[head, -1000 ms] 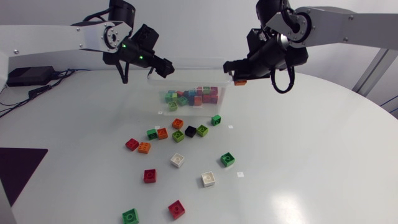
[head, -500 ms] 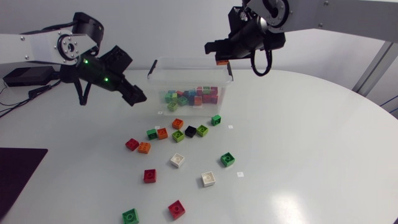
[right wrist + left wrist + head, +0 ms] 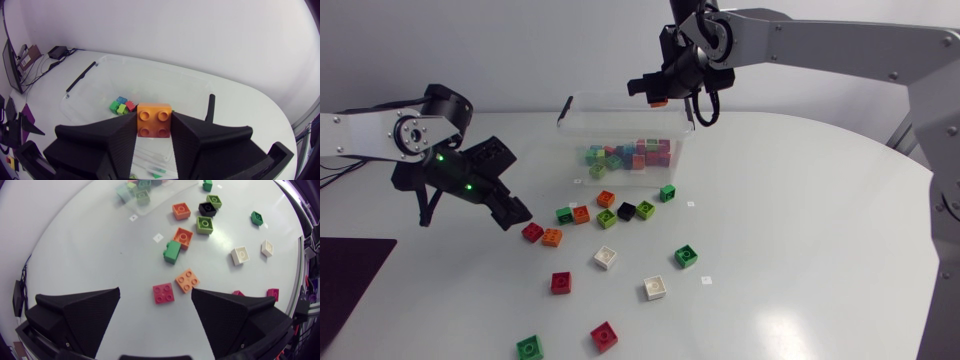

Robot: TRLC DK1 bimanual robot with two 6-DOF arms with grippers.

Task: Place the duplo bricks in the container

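My right gripper (image 3: pixel 655 95) hangs over the open top of the clear container (image 3: pixel 576 108), shut on an orange duplo brick (image 3: pixel 154 119) that shows studs-up between its fingers. Inside the container (image 3: pixel 165 85) lie several bricks (image 3: pixel 632 153), mostly green, red and pink. My left gripper (image 3: pixel 512 213) is open and low over the table, just left of a red brick (image 3: pixel 532 232) and a light orange brick (image 3: pixel 552 237). In the left wrist view that red brick (image 3: pixel 163 293) and the orange one (image 3: pixel 187 280) lie just ahead of the open fingers.
Loose bricks are scattered in front of the container: orange (image 3: pixel 606 198), black (image 3: pixel 626 211), several green (image 3: pixel 685 256), two white (image 3: pixel 654 288), red (image 3: pixel 561 282) and, near the front edge, green (image 3: pixel 529 347) and red (image 3: pixel 604 336). A dark mat (image 3: pixel 345 270) lies at the left edge.
My left arm has swung away from the container, down and left to the red brick, its jaws open. My right gripper has carried the orange brick left, over the container's open top.
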